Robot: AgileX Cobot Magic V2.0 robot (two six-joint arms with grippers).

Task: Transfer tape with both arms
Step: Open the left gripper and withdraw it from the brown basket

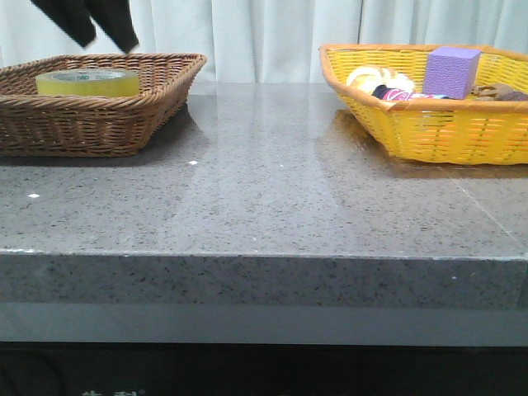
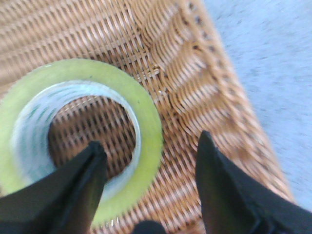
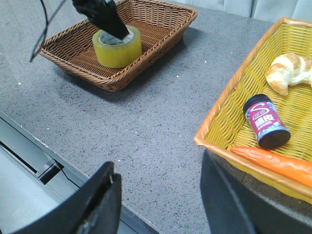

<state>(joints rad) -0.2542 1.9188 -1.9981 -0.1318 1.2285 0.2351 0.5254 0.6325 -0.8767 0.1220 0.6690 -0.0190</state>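
Front view: tape (image 1: 87, 82) in brown basket (image 1: 124, 115); purple block (image 1: 450, 72) in yellow basket (image 1: 445, 128).

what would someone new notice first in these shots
Probably the yellow tape roll lying flat in the brown wicker basket at the table's left, with the left hand open just above it, one finger over its core. Next, the bright yellow basket on the right, holding a purple block, a croissant and a carrot.

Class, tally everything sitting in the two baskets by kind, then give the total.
Tape roll: 1
Croissant: 1
Dark jar: 1
Carrot: 1
Purple block: 1
Brown item behind the block, too unclear to name: 1
Total: 6
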